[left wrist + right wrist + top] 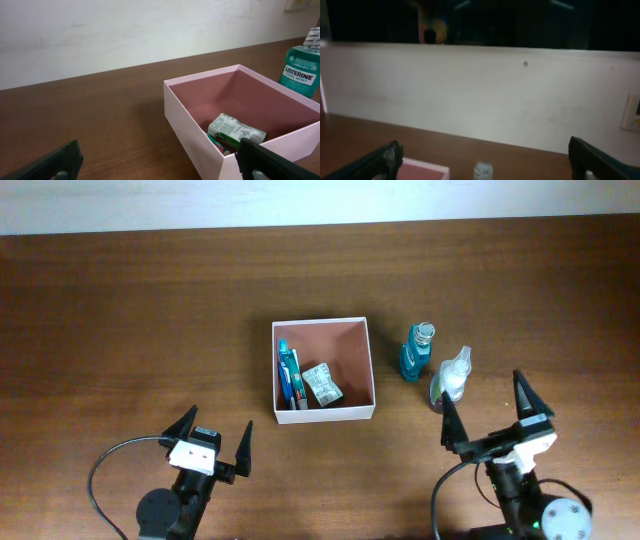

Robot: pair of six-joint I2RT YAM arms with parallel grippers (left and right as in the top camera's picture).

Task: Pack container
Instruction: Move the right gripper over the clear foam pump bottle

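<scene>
Overhead, the container sits mid-worktop, partly filled; a mouthwash bottle and spray bottle stand just right of it, probably awaiting packing. The left end effector and right end effector gape wide, empty. The left wrist view faces the container; the right wrist view barely catches it.
</scene>
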